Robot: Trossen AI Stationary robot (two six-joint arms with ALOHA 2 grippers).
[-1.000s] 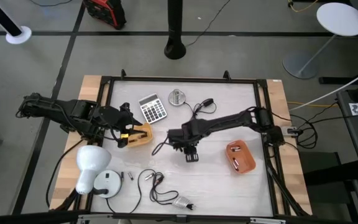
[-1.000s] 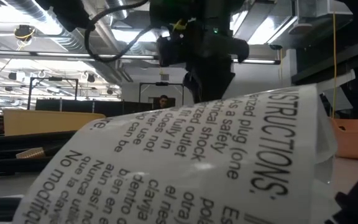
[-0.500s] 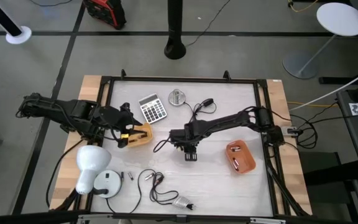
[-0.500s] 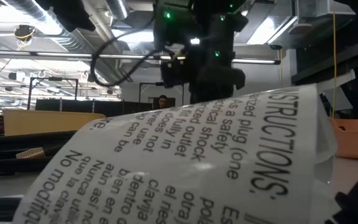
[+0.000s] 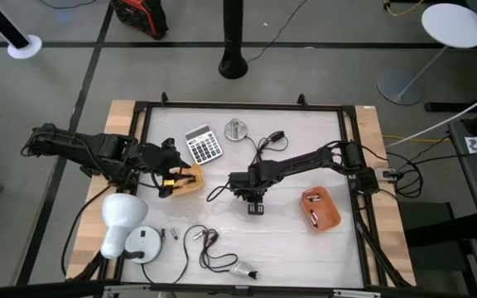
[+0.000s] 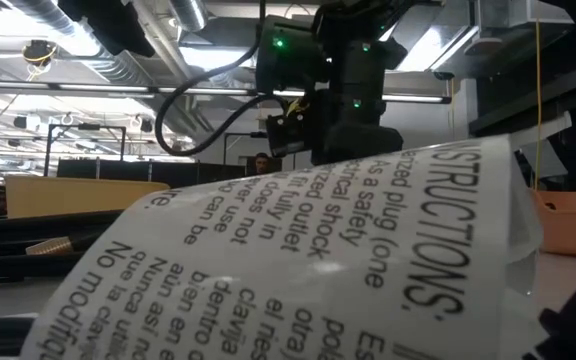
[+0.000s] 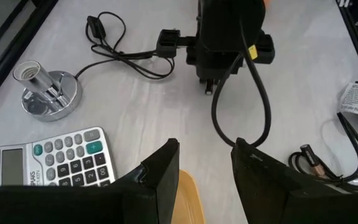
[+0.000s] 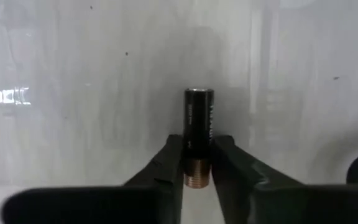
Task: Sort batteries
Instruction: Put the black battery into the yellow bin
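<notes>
a battery (image 8: 199, 117) is pinched between the right gripper (image 8: 197, 163) fingers over the bench (image 5: 288, 232); it should be kept level. the left gripper (image 7: 205, 163) is held part open, empty.

A printed sheet (image 6: 298, 270) close to the low camera hides most of the table; its text is cut off at the picture's edges. Behind it, the right gripper's fingers are hidden. In the high view, the batteries in the right tray (image 5: 330, 217) and near the disc (image 5: 145, 245) are small but can be counted.
</notes>
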